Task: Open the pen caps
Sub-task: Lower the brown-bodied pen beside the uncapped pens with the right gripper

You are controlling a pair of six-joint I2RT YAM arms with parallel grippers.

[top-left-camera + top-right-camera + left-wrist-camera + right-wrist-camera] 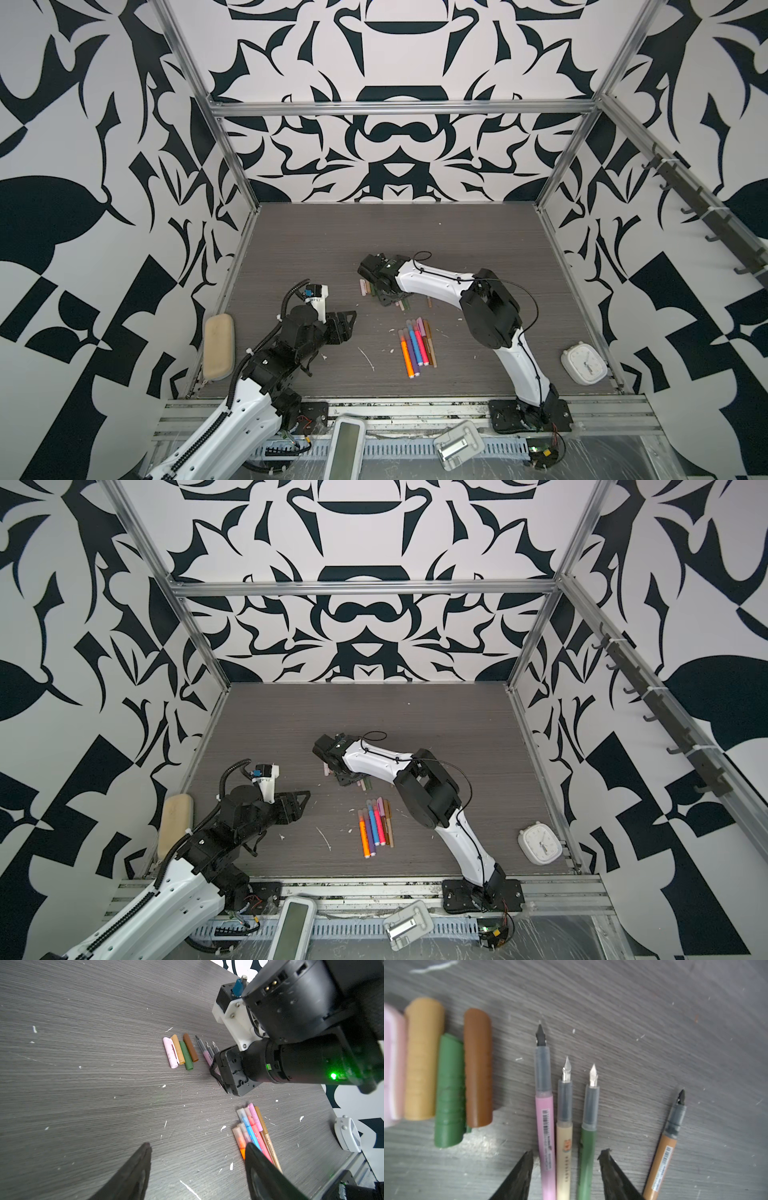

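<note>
right gripper [566, 1157] low over the table [654, 1012], jaws apart, not clamped on anything; black tapered fingertips [521, 1174], rough at the edges, straddle three uncapped pens lying flat side by side, a thin sliver of table showing between each tip and the nearest barrel; between the tips: pink pen [545, 1126], barcode sticker, smoky translucent grip section, dark nib; cream pen [564, 1147], printed lettering, bright metal nib; green pen [587, 1147], matte barrel, metal nib; all three nibs point ahead of the fingertips, away from the wrist; just outside one finger, splayed off from the trio and not touching it: tan pen [664, 1157], barcode label, grey grip, dark nib; outside the opposite finger, further out: four loose caps in a tight row roughly parallel to the pens, neighbours touching; nearest is brown cap [478, 1068], smooth, glossy, rounded end; then green cap [449, 1093], faintly ridged; tan cap [423, 1059], also ridged; pink cap [392, 1068], pale, blurred at the frame edge; table is grey wood-grain laminate flecked with white scraps; left gripper [197, 1147] hovers above the table well apart from the right one, jaws wide, nothing between them; beside one fingertip and partly hidden behind it: capped pens [252, 1128], a packed parallel bundle, frosted translucent caps over orange, blue, pink and tan barrels; past the bundle, near the table edge: white rounded clock [347, 1136]
</note>
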